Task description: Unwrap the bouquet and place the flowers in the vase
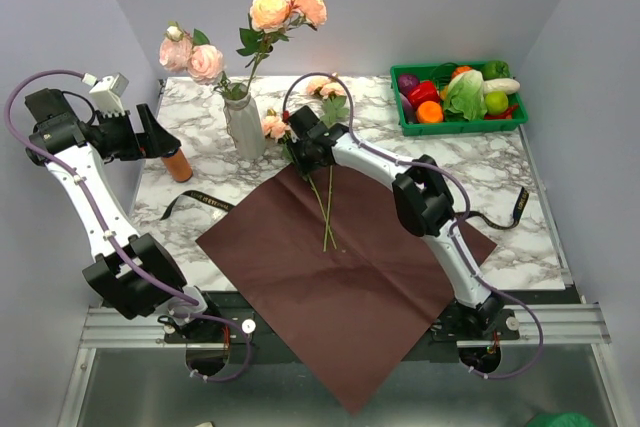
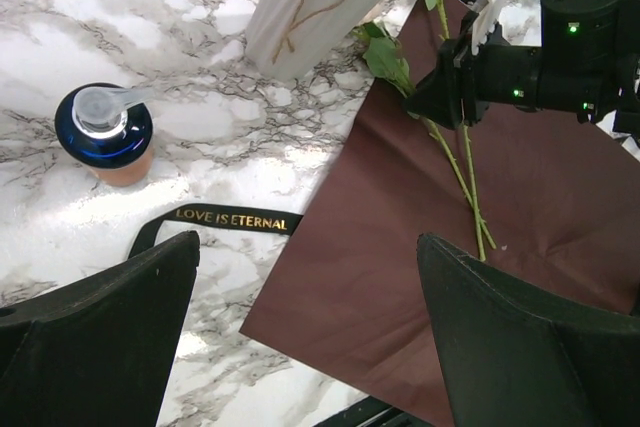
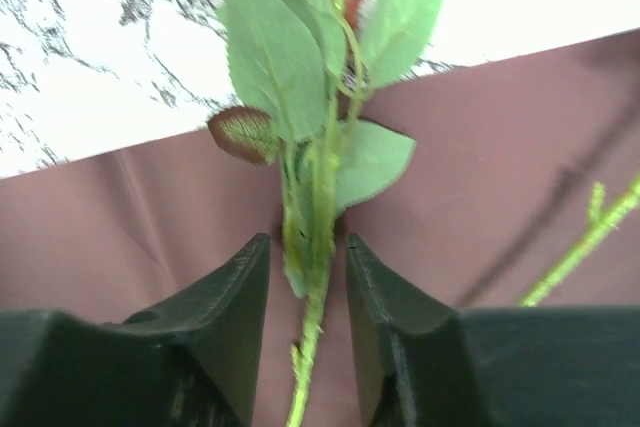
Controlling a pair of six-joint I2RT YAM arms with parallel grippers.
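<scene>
The white ribbed vase point(image 1: 244, 127) stands on the marble table with four peach-pink roses point(image 1: 270, 12) in it. Two more flowers point(image 1: 325, 202) lie with their stems on the unfolded dark red paper point(image 1: 340, 287), their heads point(image 1: 275, 127) off its far edge. My right gripper point(image 1: 300, 152) is down over them. In the right wrist view its jaws point(image 3: 308, 247) straddle one leafy stem point(image 3: 315, 197) with a thin gap on each side, and a second stem point(image 3: 585, 242) lies to the right. My left gripper point(image 2: 308, 242) hangs wide open and empty above the table's left side.
A black ribbon point(image 1: 200, 202) printed in gold lies left of the paper, and another point(image 1: 505, 212) to its right. An orange bottle with a dark cap point(image 1: 177, 164) stands left of the vase. The green crate of vegetables point(image 1: 460, 97) sits at the back right.
</scene>
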